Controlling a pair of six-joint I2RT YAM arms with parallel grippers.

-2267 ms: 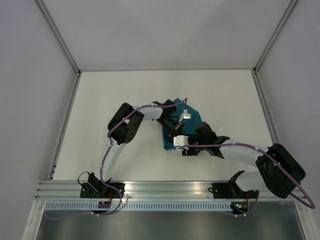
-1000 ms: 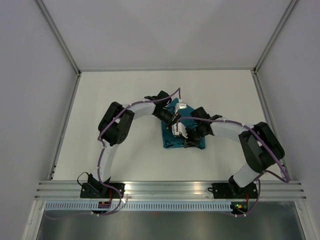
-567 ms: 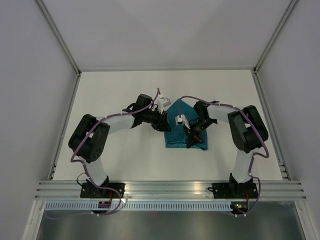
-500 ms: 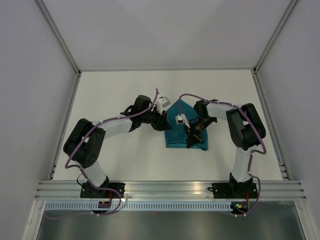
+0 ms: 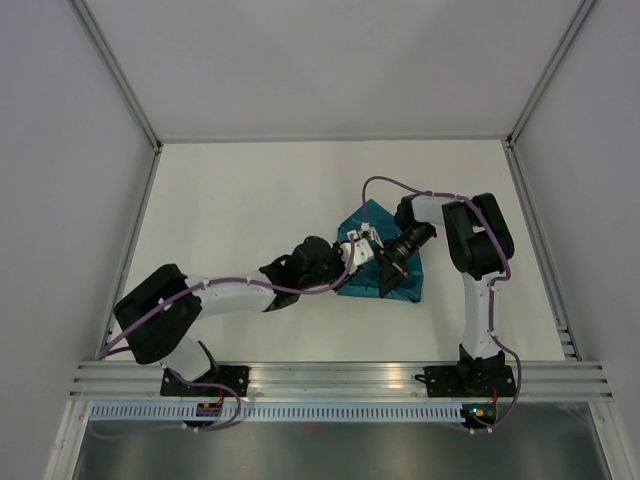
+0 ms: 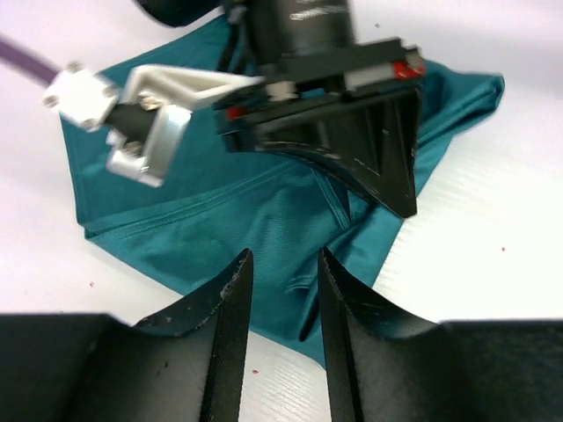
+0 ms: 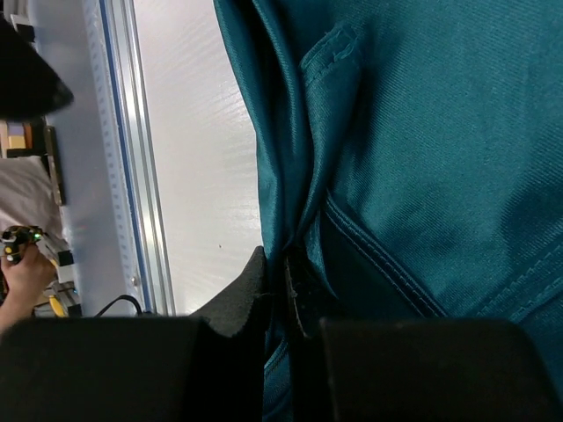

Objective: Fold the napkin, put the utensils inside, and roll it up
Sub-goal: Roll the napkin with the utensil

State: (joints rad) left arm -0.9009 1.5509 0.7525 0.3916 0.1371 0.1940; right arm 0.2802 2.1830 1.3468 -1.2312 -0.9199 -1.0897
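Observation:
The dark teal napkin (image 5: 368, 262) lies crumpled and partly folded on the white table, right of centre. My right gripper (image 5: 389, 277) is shut on a fold of the napkin near its front edge; the right wrist view shows the fingers (image 7: 280, 264) pinching cloth of the napkin (image 7: 422, 132). My left gripper (image 5: 350, 268) sits at the napkin's left front side. In the left wrist view it (image 6: 283, 255) is open and empty just above the hem of the napkin (image 6: 264, 202), facing the right gripper (image 6: 396, 189). No utensils are in view.
Grey walls enclose the white table (image 5: 250, 200) at the back and both sides. An aluminium rail (image 5: 340, 375) runs along the near edge and also shows in the right wrist view (image 7: 123, 132). Both arms' purple cables loop above the napkin.
My left arm has risen a little at the napkin's left side. My right gripper has closed on the cloth. The napkin has bunched slightly.

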